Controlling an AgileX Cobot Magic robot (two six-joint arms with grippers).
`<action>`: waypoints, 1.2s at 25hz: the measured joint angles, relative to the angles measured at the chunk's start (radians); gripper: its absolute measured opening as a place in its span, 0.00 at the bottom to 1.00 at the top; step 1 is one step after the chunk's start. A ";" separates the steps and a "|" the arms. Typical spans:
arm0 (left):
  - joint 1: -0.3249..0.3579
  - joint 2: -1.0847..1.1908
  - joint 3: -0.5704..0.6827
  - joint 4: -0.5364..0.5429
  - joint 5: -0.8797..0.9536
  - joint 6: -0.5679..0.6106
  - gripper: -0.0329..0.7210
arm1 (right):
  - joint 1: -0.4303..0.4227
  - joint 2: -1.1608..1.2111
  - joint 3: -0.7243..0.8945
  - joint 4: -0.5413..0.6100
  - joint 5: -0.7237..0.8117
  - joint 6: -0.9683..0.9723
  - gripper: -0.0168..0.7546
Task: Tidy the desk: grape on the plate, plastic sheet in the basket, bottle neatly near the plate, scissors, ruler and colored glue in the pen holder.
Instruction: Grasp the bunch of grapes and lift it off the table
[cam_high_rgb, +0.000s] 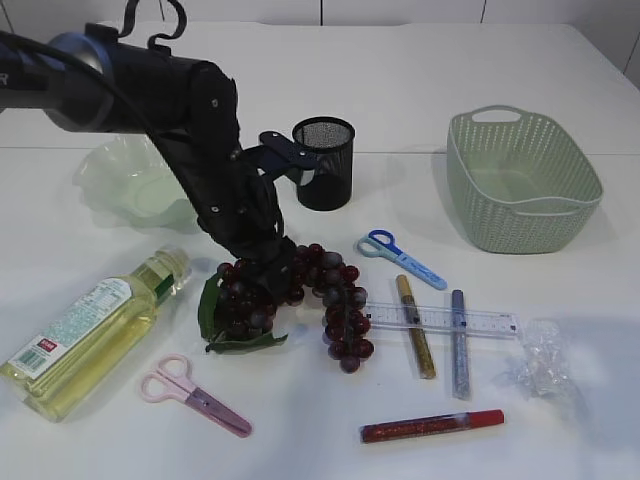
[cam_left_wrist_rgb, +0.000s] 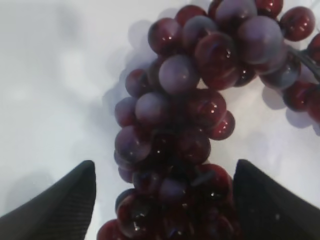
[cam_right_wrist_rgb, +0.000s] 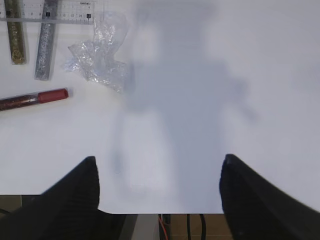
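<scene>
Grape bunch (cam_high_rgb: 300, 295) on white table (cam_high_rgb: 520, 60), green basket (cam_high_rgb: 522, 180) behind

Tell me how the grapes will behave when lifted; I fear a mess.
The grapes form a curved, branching bunch, so they will probably dangle and swing. Round, glossy berries may slip between the left pincer, whose open jaws straddle one end. Loose berries could roll.
</scene>
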 joint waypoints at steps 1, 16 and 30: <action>0.000 0.002 0.000 0.000 -0.002 -0.002 0.87 | 0.000 0.000 0.000 0.000 0.000 0.000 0.78; -0.002 0.074 -0.007 0.000 -0.025 -0.004 0.83 | 0.000 0.000 0.000 0.000 -0.021 0.000 0.78; -0.002 0.074 -0.012 0.009 -0.001 -0.004 0.34 | 0.000 0.000 0.000 0.000 -0.026 0.000 0.78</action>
